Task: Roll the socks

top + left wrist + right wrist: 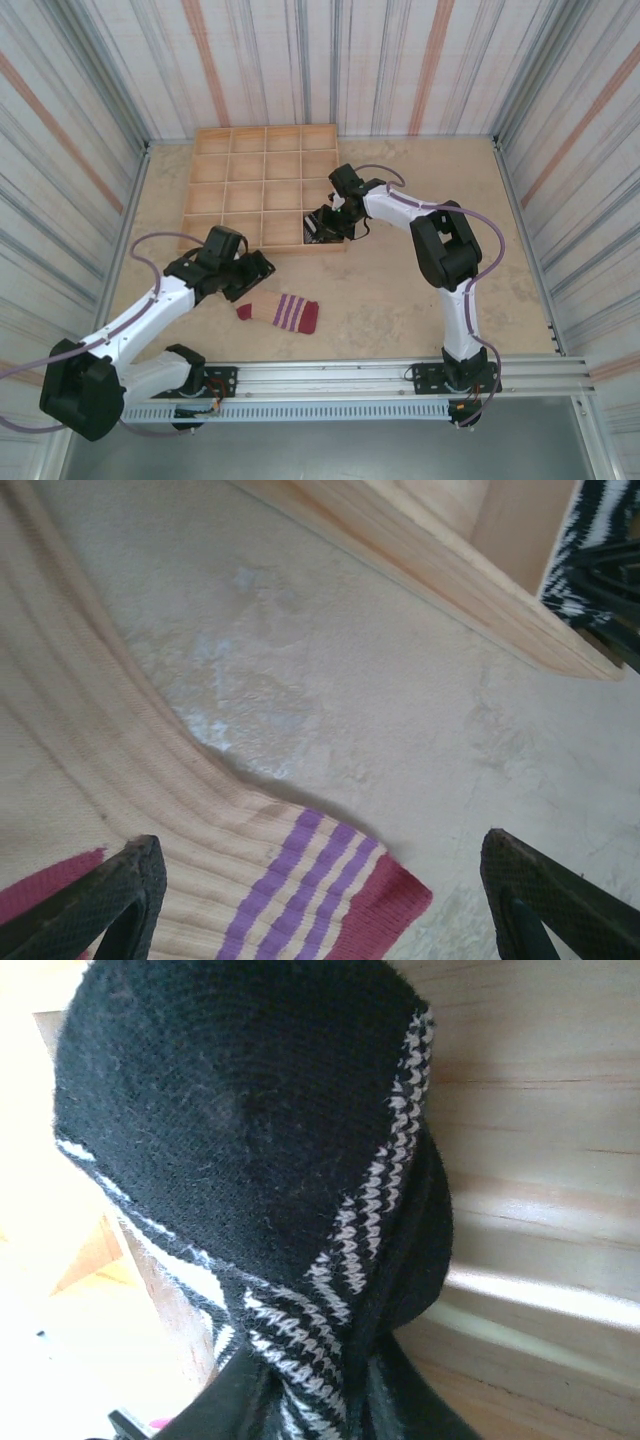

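The beige sock (pixel 280 312) lies flat on the table, its dark red heel to the left and its purple-striped cuff to the right. My left gripper (pixel 247 277) hovers open just beyond the sock's far edge. In the left wrist view the striped cuff (pixel 300 890) lies below and between the wide-apart fingers of that gripper (pixel 320 858). The black sock (pixel 325 226), bunched into a ball with grey-white stripes (pixel 250 1110), sits in the near right compartment of the wooden tray (pixel 265 128). My right gripper (pixel 336 214) is opening at its gathered end (pixel 320 1400).
The wooden tray's other compartments look bare. Its near wall (pixel 440 560) runs just beyond the beige sock. Striped enclosure walls stand close on three sides. A metal rail (pixel 350 375) with the arm bases runs along the near edge.
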Available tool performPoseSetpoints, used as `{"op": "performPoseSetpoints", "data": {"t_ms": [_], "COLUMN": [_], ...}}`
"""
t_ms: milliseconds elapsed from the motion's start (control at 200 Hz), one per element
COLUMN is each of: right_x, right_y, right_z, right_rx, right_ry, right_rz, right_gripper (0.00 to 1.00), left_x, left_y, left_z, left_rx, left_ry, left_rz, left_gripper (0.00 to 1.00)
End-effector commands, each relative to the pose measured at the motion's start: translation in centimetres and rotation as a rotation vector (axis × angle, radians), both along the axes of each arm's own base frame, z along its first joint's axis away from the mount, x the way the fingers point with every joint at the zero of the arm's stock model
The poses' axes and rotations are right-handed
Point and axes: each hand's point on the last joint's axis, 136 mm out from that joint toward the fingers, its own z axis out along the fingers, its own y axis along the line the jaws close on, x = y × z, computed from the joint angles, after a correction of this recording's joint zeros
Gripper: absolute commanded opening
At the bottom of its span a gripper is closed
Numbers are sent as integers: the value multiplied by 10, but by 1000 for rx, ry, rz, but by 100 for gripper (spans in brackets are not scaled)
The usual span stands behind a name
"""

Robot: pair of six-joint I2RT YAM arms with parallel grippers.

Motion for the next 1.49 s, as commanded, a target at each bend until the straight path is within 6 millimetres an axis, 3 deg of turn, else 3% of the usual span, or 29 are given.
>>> {"op": "performPoseSetpoints", "data": {"t_ms": [0,110,386,711,822,967,1072,1152,1297,1488], "right_x": [-26,-23,-15,-21,-35,-76,-107,-128,-152,-180], "right_y": [-10,-6,-7,-14,-5,21,27,24,3,-19], "right_z": [-18,-2,30,62,86,109,101,83,51,25], "right_rx": [-70,-48,-51,-61,-17,123,150,109,36,3], "right_ry": [82,46,-35,-120,-187,-254,-211,-174,-99,-13], "right_rz": [44,64,93,131,207,393,486,536,511,443], "right_gripper": [36,46,56,65,65,65,64,64,62,62], "left_x": [-18,-24,-28,-31,-32,-39,-37,-35,-38,-44], "left_y": [17,29,41,54,59,72,70,65,61,59], "left_z": [-12,-15,-14,-16,-17,-24,-27,-28,-36,-44], "left_rx": [10,13,49,77,73,120,97,71,50,50], "left_ry": [106,152,185,210,221,254,260,270,289,300], "left_rz": [44,82,84,99,120,142,148,138,129,121], "left_gripper": [84,84,84,83,84,83,80,80,78,78]}}
